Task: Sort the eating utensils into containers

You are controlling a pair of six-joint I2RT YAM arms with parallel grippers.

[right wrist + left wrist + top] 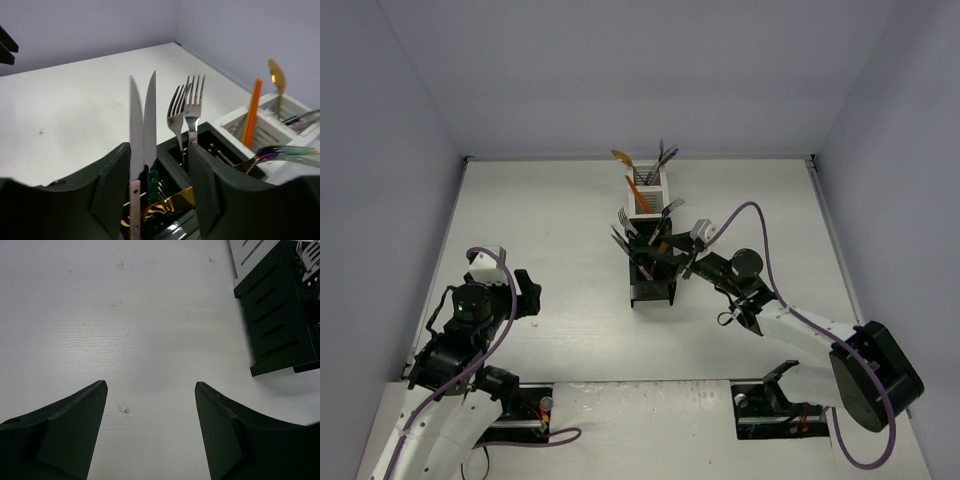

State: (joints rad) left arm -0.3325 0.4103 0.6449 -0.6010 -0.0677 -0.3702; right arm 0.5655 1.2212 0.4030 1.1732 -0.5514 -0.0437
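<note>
The containers [651, 240] form a row of two white bins at the back and two black ones in front. Several eating utensils stand in them. My right gripper [682, 258] hovers at the right side of the black bins [212, 134]. In its wrist view the right gripper [157, 155] is open. A pink-handled knife [134, 135] and a teal-handled knife [150, 120] stand upright between the fingers. A gold utensil [170, 204] lies slanted across the gap lower down. Two silver forks [190, 105] stand in the bin behind. My left gripper [150, 390] is open over bare table.
An orange utensil [251, 117] and a gold spoon [276, 77] stand in the white bins [235, 122]. An iridescent utensil [285, 150] sticks out to the right. The nearest black bin [280, 315] lies at the upper right in the left wrist view. Grey walls enclose the white table [550, 220].
</note>
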